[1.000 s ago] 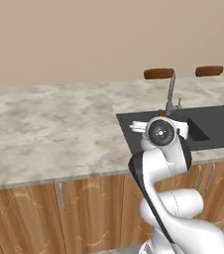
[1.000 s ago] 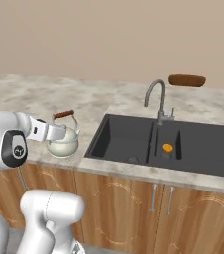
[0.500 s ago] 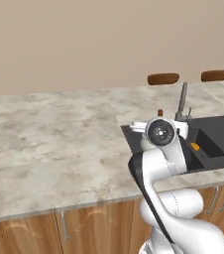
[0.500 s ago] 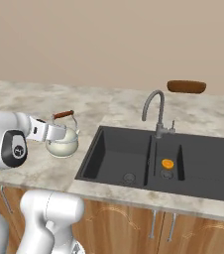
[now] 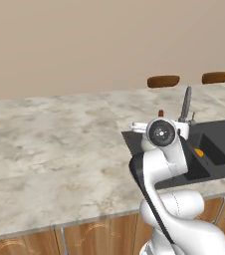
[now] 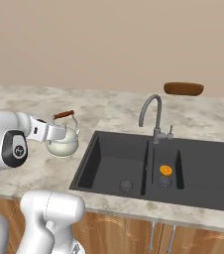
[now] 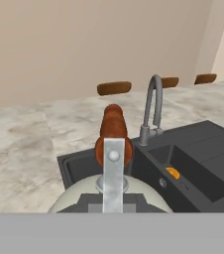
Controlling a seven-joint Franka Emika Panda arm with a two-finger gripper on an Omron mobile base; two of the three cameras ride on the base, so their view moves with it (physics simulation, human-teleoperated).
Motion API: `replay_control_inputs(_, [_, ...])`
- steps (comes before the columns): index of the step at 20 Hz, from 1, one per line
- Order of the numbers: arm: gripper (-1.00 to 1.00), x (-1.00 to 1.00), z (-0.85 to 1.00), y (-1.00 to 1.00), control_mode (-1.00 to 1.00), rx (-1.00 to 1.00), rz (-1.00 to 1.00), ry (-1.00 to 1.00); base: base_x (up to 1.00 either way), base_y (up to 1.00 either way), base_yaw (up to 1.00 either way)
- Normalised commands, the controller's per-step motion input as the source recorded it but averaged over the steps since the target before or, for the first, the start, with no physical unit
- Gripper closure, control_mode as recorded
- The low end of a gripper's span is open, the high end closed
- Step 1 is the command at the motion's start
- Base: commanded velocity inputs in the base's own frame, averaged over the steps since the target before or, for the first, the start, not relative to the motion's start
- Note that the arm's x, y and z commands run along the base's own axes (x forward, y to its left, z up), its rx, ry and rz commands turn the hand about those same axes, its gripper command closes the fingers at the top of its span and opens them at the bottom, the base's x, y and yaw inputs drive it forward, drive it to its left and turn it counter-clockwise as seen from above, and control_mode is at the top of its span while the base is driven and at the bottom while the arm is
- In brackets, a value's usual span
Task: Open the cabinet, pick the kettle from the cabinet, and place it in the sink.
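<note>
The table (image 6: 44,173) carries the sink (image 6: 134,163), its basin just right of the kettle (image 6: 62,144). The kettle hangs above the table beside the sink's left rim, clamped in the tool (image 6: 59,133). Best to carry it level over the rim, clear of the faucet (image 6: 151,116), and lower it upright before letting go.

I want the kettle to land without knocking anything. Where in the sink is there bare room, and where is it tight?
The kettle, held by the shut gripper, is above the counter left of the sink. The wide left basin is bare except for its drain. The narrow compartment right of it holds an orange thing, and the faucet crowds the back rim.
</note>
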Motion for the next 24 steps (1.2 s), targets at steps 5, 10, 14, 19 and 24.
replay_control_inputs(5, [1.00, 0.00, 0.00, 0.00, 1.00, 0.00, 0.00, 0.00, 0.50, 0.10, -0.05])
replay_control_inputs(10, [1.00, 0.00, 0.00, 0.00, 1.00, 0.00, 0.00, 0.00, 0.01, 0.00, 0.00])
replay_control_inputs(14, [1.00, 0.00, 0.00, 0.00, 1.00, 0.00, 0.00, 0.00, 0.00, 0.00, 0.00])
replay_control_inputs(19, [1.00, 0.00, 0.00, 0.00, 1.00, 0.00, 0.00, 0.00, 0.00, 0.00, 0.00])
replay_control_inputs(24, [1.00, 0.00, 0.00, 0.00, -1.00, 0.00, 0.00, 0.00, 0.00, 0.00, 0.00])
